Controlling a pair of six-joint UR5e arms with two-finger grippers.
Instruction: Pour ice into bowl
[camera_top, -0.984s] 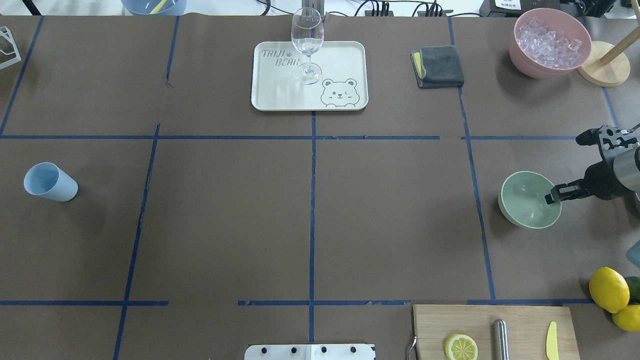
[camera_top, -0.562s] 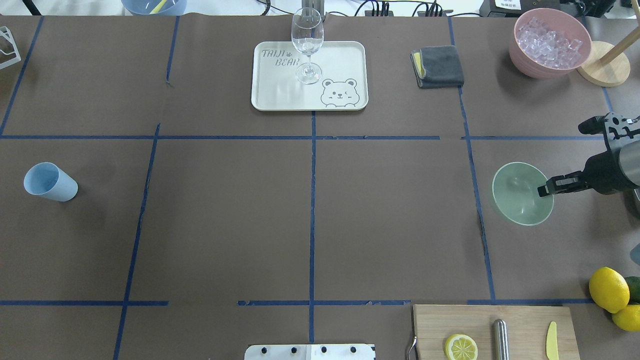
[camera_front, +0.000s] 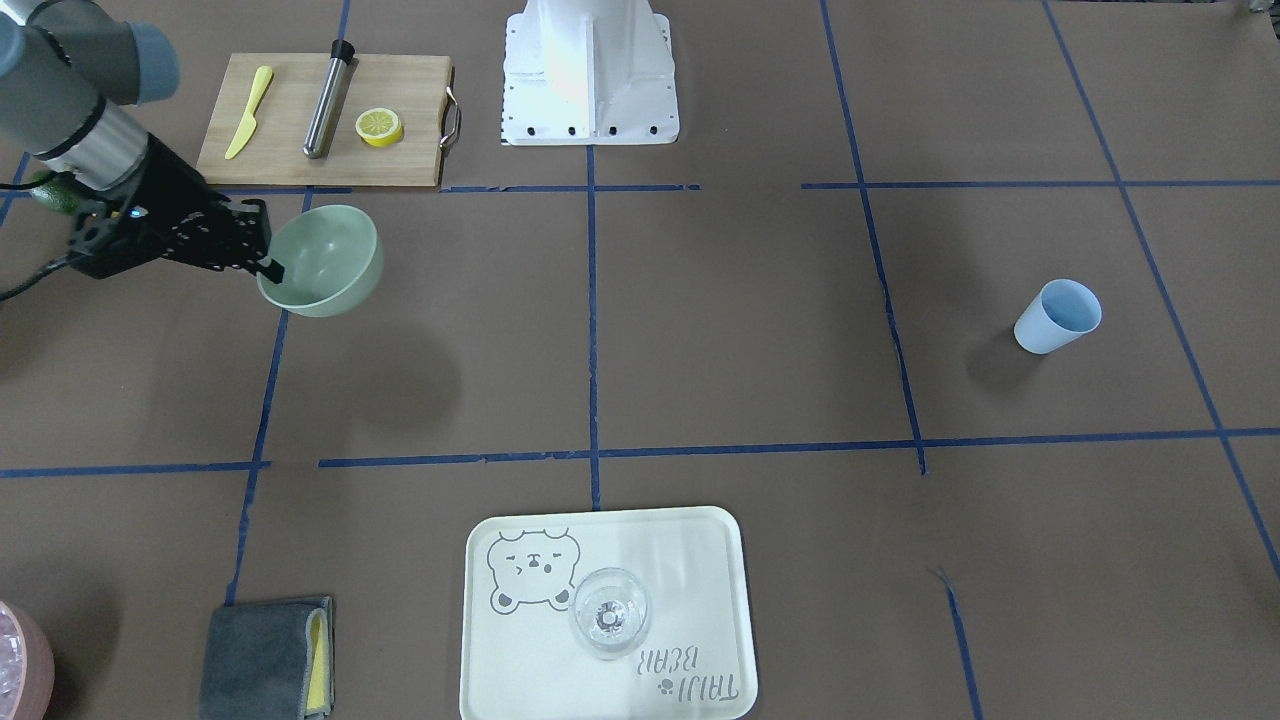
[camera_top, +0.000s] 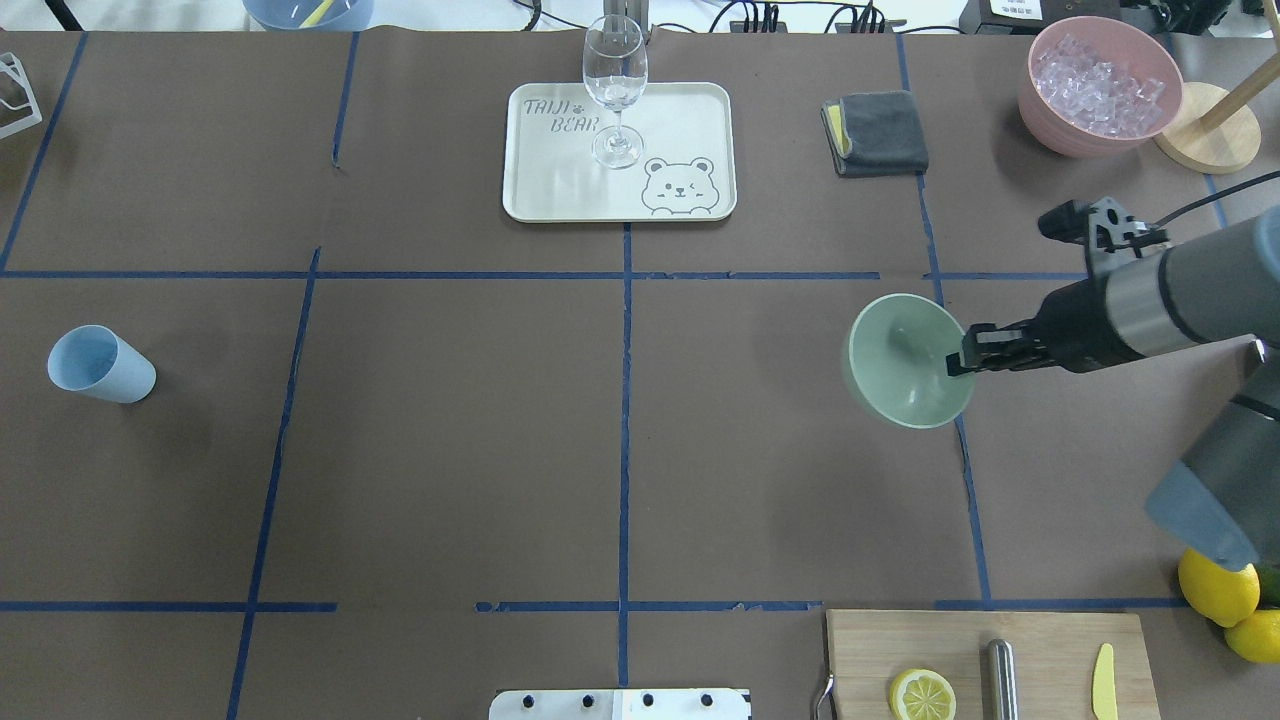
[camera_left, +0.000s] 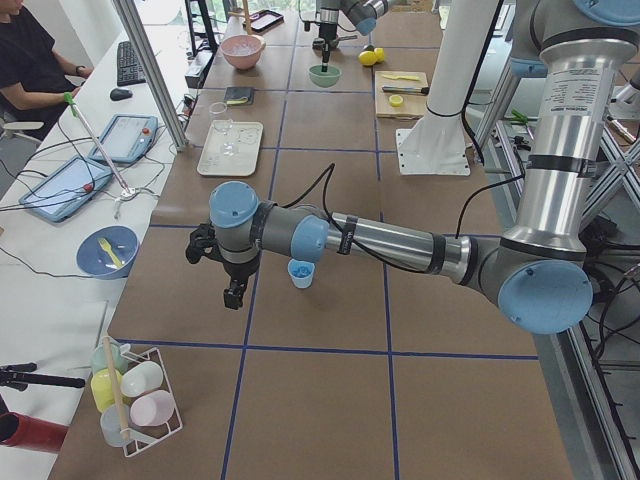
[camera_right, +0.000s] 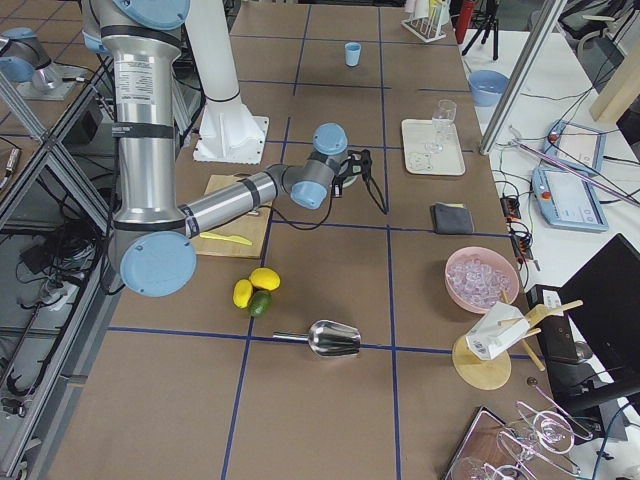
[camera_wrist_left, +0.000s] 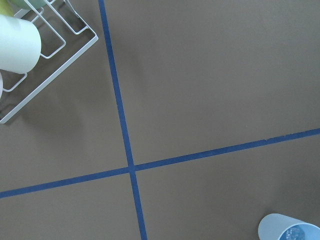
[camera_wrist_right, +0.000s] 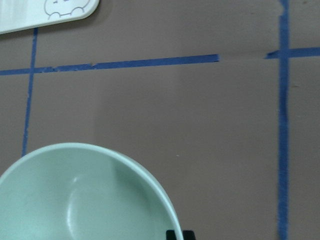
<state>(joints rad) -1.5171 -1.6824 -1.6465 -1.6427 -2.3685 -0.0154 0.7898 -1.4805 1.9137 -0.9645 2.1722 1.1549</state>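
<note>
The pale mint-green bowl (camera_top: 900, 355) hangs above the table, tilted, held by its rim in my shut right gripper (camera_top: 958, 362). It also shows in the front-facing view (camera_front: 335, 255) with the right gripper (camera_front: 268, 268) on its rim. In the right wrist view the bowl (camera_wrist_right: 75, 200) is empty. The light blue cup (camera_top: 100, 363) stands at the far left. In the left wrist view the cup (camera_wrist_left: 292, 231) shows small glassy ice bits inside. My left gripper (camera_left: 232, 296) shows only in the exterior left view, near the cup (camera_left: 300, 273). I cannot tell if it is open or shut.
A pink tub (camera_top: 1035, 100) of ice cubes stands at the back right beside a wooden stand. A cream tray (camera_top: 690, 120) holds a wine glass (camera_top: 614, 80). A grey cloth (camera_top: 878, 132), a cutting board (camera_top: 1040, 650), lemons (camera_top: 1215, 580) and a wire rack (camera_wrist_left: 60, 55) lie around.
My right gripper has carried the bowl up and to the left, across the blue tape line toward the table's middle. The arm reaches further into view.
</note>
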